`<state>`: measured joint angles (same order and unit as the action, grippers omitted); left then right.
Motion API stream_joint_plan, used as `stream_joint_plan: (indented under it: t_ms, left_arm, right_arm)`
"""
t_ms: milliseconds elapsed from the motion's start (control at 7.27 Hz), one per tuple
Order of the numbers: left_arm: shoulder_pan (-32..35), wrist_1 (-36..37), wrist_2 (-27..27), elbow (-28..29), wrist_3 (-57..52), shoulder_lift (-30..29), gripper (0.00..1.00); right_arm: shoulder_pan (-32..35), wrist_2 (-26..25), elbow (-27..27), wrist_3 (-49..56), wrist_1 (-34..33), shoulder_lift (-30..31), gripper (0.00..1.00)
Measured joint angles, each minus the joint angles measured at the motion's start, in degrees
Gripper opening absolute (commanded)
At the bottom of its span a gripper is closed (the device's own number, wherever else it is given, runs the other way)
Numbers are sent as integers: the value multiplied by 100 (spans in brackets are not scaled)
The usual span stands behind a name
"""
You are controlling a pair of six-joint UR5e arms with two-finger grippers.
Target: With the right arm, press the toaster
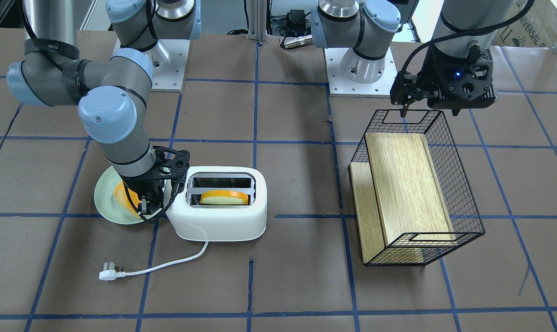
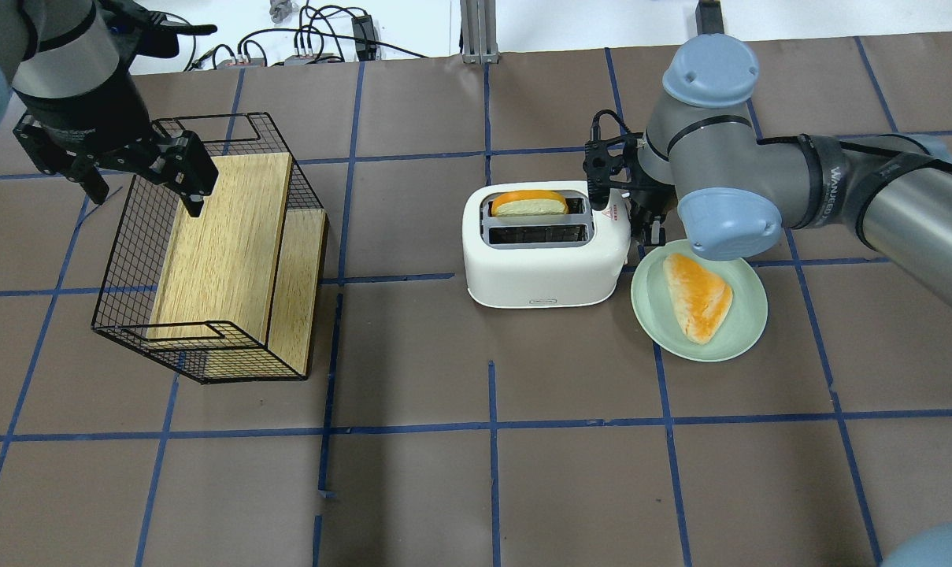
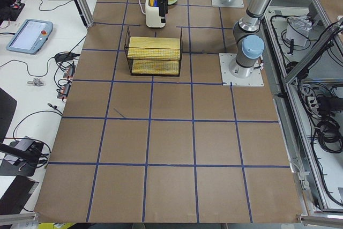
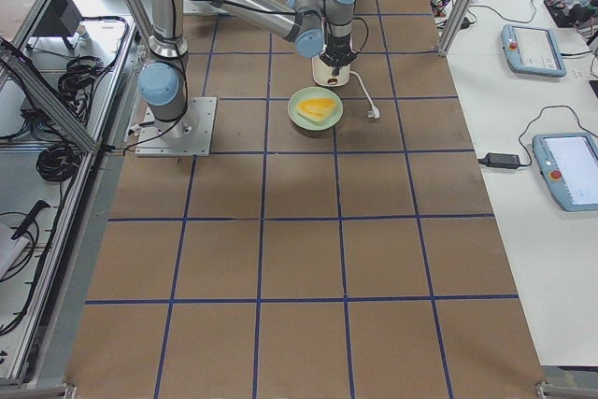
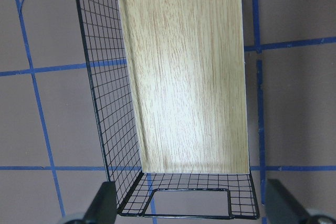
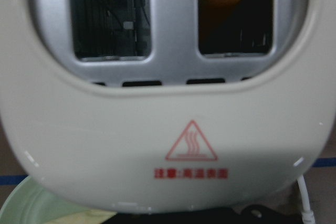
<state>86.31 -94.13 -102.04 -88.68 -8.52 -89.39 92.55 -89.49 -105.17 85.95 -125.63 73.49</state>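
Observation:
The white toaster [image 1: 223, 221] stands on the table, also in the overhead view [image 2: 546, 268], with one orange-crusted bread slice [image 2: 529, 203] in a slot. My right gripper [image 1: 151, 207] points down at the toaster's end, between it and a green plate, and also shows from overhead [image 2: 647, 232]. Its fingers look shut and empty. The right wrist view shows the toaster's top [image 6: 168, 129] very close, with its red triangle mark [image 6: 191, 141]. My left gripper [image 2: 141, 185] is open and empty above the far end of a wire-and-wood basket [image 2: 129, 260].
The green plate [image 2: 657, 315] with a second bread slice [image 2: 700, 303] touches the toaster's end, under my right wrist. The toaster's white cord and plug [image 1: 108, 275] lie on the table on the operators' side. The basket [image 1: 462, 184] stands upright.

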Motion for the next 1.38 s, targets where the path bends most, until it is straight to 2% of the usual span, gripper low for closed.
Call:
stream_joint_plan:
  t_ms: [550,1100,1375]
  left_arm:
    - [0,0,0,0,0,0,100]
    - [0,0,0,0,0,0,100]
    - [0,0,0,0,0,0,100]
  right_arm:
    - [0,-3,207,-328,227,202,2]
    - [5,-20,1259,-1360,1822,612,7]
    - [4,-89,1484,-2513,2068,608,7]
